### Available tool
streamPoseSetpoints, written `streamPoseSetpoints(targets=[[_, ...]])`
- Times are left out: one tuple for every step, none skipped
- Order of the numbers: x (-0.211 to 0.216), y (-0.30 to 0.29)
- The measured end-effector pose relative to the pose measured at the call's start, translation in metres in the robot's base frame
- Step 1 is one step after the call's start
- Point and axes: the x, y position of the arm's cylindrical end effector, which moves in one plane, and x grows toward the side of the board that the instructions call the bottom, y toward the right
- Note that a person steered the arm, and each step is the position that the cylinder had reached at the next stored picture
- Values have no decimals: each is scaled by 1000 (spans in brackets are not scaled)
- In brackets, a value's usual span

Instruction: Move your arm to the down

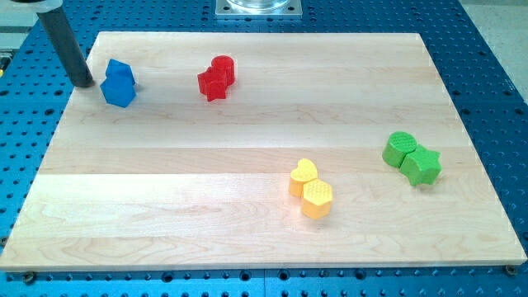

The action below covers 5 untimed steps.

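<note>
My tip (pixel 83 83) is the lower end of a dark rod at the view's top left, on the board's left edge. It stands just left of two blue blocks (pixel 119 83) that touch each other; a small gap shows between tip and blocks. A red cylinder (pixel 223 68) and a red star (pixel 212 85) sit together right of the blue ones. A yellow heart (pixel 304 176) and a yellow hexagon (pixel 318 198) touch at the lower middle. A green cylinder (pixel 400 148) and a green star (pixel 421 165) touch at the right.
The wooden board (pixel 247 239) lies on a blue perforated table (pixel 495 66). A metal mount (pixel 258 7) shows at the view's top centre.
</note>
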Motion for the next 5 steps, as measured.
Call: streamPoseSetpoints(targets=[[0, 0], [0, 9], [46, 27], [117, 27], [128, 30]])
